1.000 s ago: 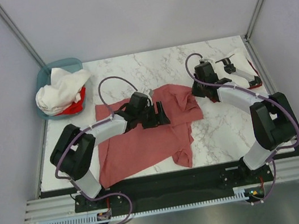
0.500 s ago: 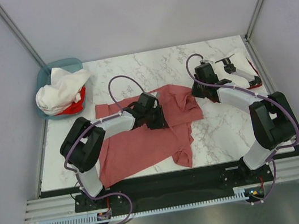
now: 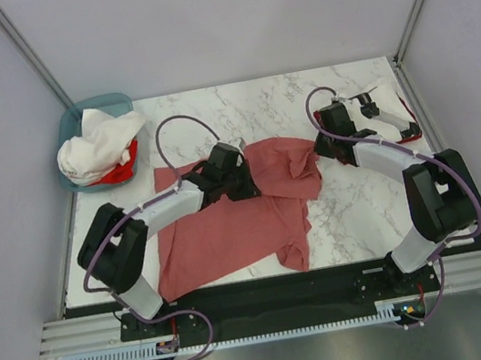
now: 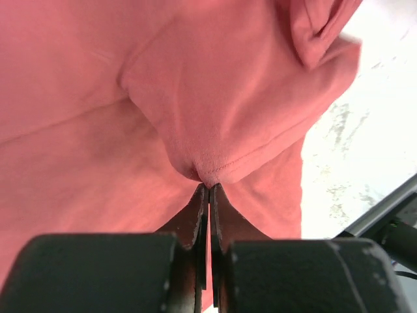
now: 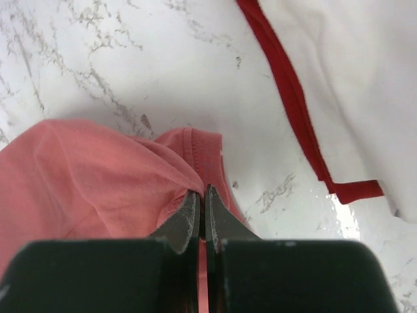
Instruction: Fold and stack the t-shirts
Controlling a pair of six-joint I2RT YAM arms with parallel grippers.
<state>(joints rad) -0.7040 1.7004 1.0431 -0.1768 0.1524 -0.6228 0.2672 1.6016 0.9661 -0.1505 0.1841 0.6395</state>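
Observation:
A dusty salmon-red t-shirt [image 3: 231, 232] lies spread and partly rumpled across the middle of the marble table. My left gripper [image 3: 249, 186] is shut on a pinched fold of it [image 4: 209, 187], near the shirt's upper middle. At the shirt's far right edge my right gripper [image 3: 319, 155] is shut on the hemmed edge [image 5: 202, 190], low over the table. A folded white t-shirt [image 3: 388, 121] lies at the back right on top of a red one [image 5: 287, 98].
A teal basket [image 3: 70, 125] at the back left corner holds crumpled white t-shirts [image 3: 100, 139] over a red one [image 3: 123, 170]. Grey walls with metal posts close in three sides. The table's near edge [image 3: 239, 282] runs just above the arm bases.
My left gripper's jaws, wide open a second ago, have shut on a fold of the salmon-red t-shirt. The right gripper has kept its hold and shifted slightly.

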